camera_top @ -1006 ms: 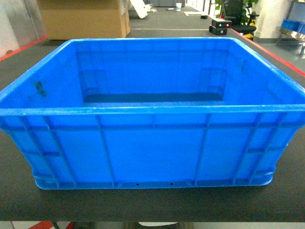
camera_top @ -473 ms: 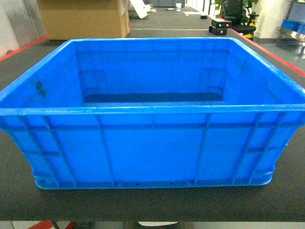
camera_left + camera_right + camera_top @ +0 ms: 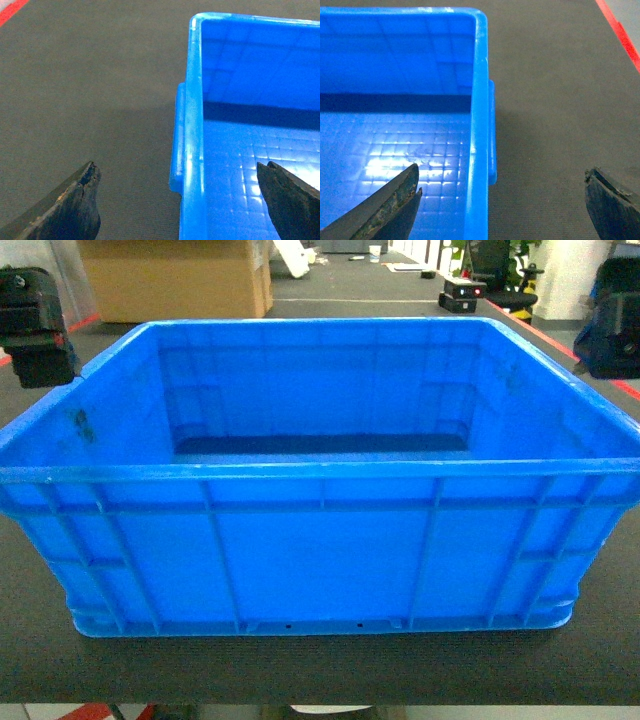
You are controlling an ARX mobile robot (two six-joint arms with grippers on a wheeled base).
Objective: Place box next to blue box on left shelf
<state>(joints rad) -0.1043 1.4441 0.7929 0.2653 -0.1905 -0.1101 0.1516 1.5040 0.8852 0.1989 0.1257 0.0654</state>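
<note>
i am hovering my left gripper [image 3: 180,192] and right gripper [image 3: 501,195], fingers spread wide, each straddling a side rim of the box [image 3: 320,540] without touching.

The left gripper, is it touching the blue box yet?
Apart. In the left wrist view the left gripper is wide open, one finger over the mat and one over the inside, straddling the box wall without touching its rim.
</note>
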